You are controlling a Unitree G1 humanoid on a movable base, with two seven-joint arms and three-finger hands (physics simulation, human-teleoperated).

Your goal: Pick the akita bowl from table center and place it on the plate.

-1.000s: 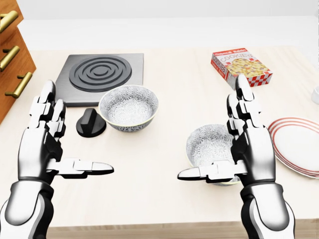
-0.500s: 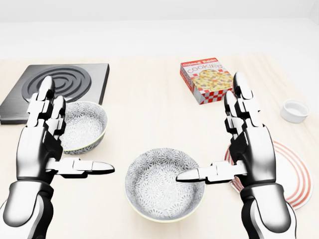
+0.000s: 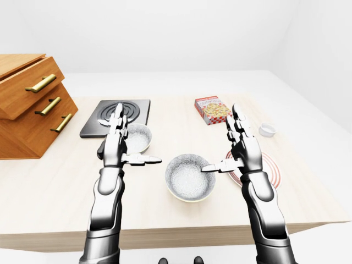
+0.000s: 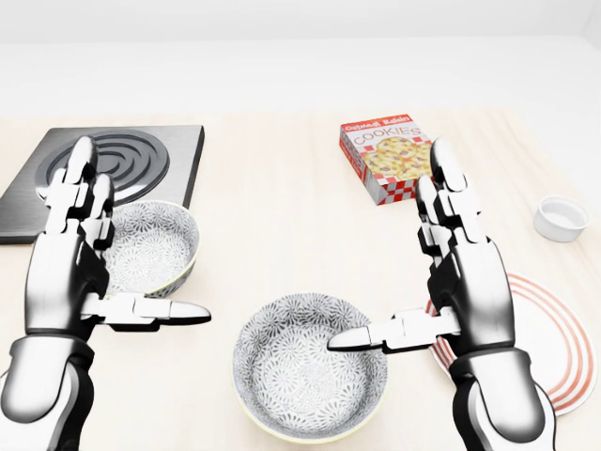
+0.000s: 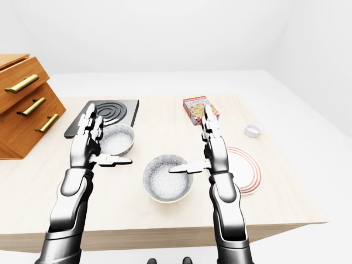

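You face the wooden table (image 3: pixel 49 181), with the drawer cabinet (image 3: pixel 30 104) at its left end. Measured from the akita bowl (image 4: pixel 310 376), which sits low in the head view's middle, the black burner plate (image 4: pixel 103 178) lies up and left, the red-ringed plate (image 4: pixel 554 348) just right, the cookies box (image 4: pixel 390 160) above. Your right hand (image 4: pixel 465 282) is spread wide, thumb over the bowl's rim; your left hand (image 4: pixel 75 258) is equally wide, beside a second patterned bowl (image 4: pixel 155 246). A small white ramekin (image 4: pixel 561 218) stands above the plate.

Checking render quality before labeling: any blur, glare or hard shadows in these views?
Head view: sharp, even light, no glare, only faint shade beneath the center bowl. Left-eye view: wider, equally crisp, soft shade under the table edge. Right-eye view: same.
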